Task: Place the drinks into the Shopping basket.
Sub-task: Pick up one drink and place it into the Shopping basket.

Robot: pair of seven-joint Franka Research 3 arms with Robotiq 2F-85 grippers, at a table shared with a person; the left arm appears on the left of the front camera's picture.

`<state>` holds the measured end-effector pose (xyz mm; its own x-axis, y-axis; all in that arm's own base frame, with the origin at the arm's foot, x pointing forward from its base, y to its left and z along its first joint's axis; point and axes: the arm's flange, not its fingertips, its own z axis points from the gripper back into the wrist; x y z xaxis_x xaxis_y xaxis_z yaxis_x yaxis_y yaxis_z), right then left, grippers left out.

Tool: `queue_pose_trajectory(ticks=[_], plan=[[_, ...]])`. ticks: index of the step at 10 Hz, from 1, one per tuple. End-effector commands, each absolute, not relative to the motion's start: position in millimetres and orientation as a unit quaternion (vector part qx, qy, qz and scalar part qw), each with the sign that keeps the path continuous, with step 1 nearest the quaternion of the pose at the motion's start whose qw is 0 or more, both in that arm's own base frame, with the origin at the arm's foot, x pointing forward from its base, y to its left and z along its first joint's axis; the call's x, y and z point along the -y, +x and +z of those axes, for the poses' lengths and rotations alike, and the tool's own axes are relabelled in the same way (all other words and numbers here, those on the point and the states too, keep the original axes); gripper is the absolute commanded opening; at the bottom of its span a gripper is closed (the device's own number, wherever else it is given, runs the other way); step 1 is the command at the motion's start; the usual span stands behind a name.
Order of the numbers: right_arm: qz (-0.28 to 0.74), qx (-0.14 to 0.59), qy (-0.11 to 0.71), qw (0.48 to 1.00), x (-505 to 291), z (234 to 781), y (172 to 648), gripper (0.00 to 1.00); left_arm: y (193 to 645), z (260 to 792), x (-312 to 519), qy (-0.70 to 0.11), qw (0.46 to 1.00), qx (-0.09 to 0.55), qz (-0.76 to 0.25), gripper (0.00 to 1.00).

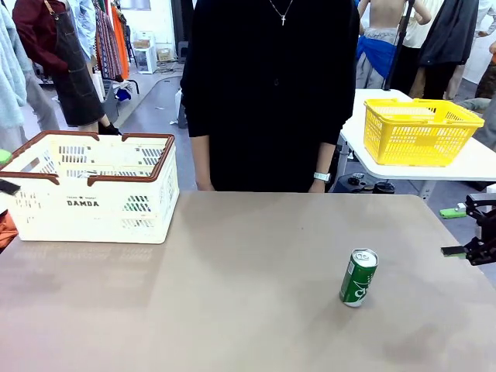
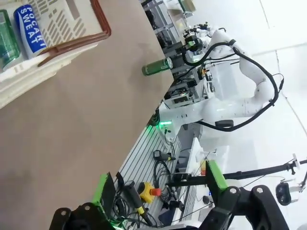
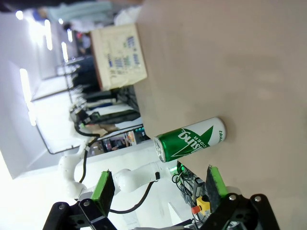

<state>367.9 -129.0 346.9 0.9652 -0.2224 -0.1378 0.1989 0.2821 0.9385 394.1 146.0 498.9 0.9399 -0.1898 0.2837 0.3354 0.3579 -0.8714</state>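
Observation:
One green drink can (image 1: pixel 358 277) stands upright on the tan table, right of centre. My right gripper (image 1: pixel 454 231) is open at the table's right edge, a short way from this green can (image 3: pixel 189 140), which lies ahead of its spread fingers (image 3: pixel 103 188). The cream Shopping basket (image 1: pixel 93 203) sits at the far left. Inside the basket (image 2: pixel 76 43) lie a blue can (image 2: pixel 29 28) and a second green can (image 2: pixel 6 40). My left gripper (image 2: pixel 160 184) is open and empty, beside the basket at the table's left side.
A person in black stands at the far edge, hands down. A yellow mesh basket (image 1: pixel 418 130) rests on a white table behind at the right. Bare tabletop lies between the basket and the standing can.

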Motion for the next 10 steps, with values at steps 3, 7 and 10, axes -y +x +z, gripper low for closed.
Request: queue_pose_trajectory(ticks=[3, 7, 10], plan=[[-0.135, 0.002, 0.583, 0.801, 129.4, 353.1, 366.6, 1.00, 392.0, 501.8, -145.8, -0.543, 0.823, 0.073, -0.148, 1.00], [-0.135, 0.002, 0.583, 0.801, 129.4, 353.1, 366.6, 1.00, 392.0, 501.8, -145.8, -0.543, 0.823, 0.073, -0.148, 1.00], [-0.135, 0.002, 0.583, 0.801, 129.4, 353.1, 366.6, 1.00, 392.0, 501.8, -145.8, -0.543, 0.823, 0.073, -0.148, 1.00]])
